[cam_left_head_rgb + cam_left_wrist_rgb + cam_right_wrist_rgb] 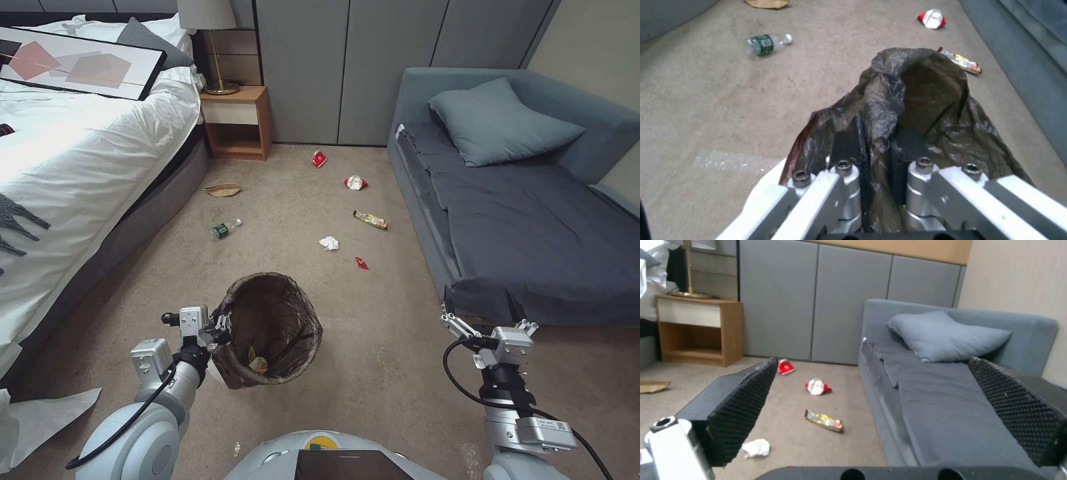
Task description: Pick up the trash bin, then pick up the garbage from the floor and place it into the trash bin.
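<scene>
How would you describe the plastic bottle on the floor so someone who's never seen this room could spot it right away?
Start at the white-sheeted bed and look at the tan carpet beside its dark base. The small clear plastic bottle lies on its side there, nearer the camera than the flat brown paper bag. Its green label sets it apart from the other litter.

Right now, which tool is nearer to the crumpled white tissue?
Left, narrowly. The left tool grips the trash bin rim, to the left of the tissue. The open right tool hovers by the sofa.

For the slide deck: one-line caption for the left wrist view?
Left gripper clamped on the bagged rim of the trash bin, litter scattered on the carpet beyond.
</scene>
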### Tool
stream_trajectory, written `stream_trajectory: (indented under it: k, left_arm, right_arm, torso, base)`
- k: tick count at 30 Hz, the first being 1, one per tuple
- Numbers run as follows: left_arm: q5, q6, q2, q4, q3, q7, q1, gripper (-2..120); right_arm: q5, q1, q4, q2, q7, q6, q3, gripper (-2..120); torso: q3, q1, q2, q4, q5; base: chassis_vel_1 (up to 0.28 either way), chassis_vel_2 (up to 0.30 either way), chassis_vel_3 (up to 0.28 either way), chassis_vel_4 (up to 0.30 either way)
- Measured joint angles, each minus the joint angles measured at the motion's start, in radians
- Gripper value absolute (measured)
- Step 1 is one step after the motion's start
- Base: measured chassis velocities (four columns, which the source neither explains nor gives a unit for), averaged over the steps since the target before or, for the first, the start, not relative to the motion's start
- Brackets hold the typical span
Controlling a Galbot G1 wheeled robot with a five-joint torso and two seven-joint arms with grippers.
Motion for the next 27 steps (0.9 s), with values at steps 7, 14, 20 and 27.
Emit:
stream_trajectory:
  k: [7, 14, 20, 27]
  left_arm:
    - [-0.001, 0.000, -0.001, 0.000, -0.001, 0.000, -0.001, 8]
    - [-0.001, 0.000, -0.002, 0.000, -0.001, 0.000, -0.001, 8]
    - [-0.001, 0.000, -0.001, 0.000, -0.001, 0.000, -0.001, 8]
    - [-0.001, 0.002, 0.001, 0.000, -0.001, 0.000, -0.003, 8]
  right_arm:
    - [0.000, 0.000, -0.002, 0.001, 0.000, 0.002, 0.005, 100]
    - [0.000, -0.001, -0.004, 0.002, 0.000, 0.005, 0.008, 100]
    - [0.000, -0.001, -0.004, 0.004, 0.000, 0.007, 0.007, 100]
    - [0.000, -0.001, -0.005, 0.006, 0.000, 0.008, 0.004, 100]
  torso:
    - [0.000, 0.000, 0.000, 0.0000, 0.0000]
    - [0.000, 0.000, 0.000, 0.0000, 0.0000]
    - [0.000, 0.000, 0.000, 0.0000, 0.0000]
    - [0.000, 0.000, 0.000, 0.0000, 0.0000]
  base:
    - [-0.076, 0.071, 0.069, -0.068]
    - [-0.068, 0.078, 0.074, -0.060]
    - [-0.083, 0.064, 0.071, -0.083]
    - [-0.079, 0.074, 0.079, -0.082]
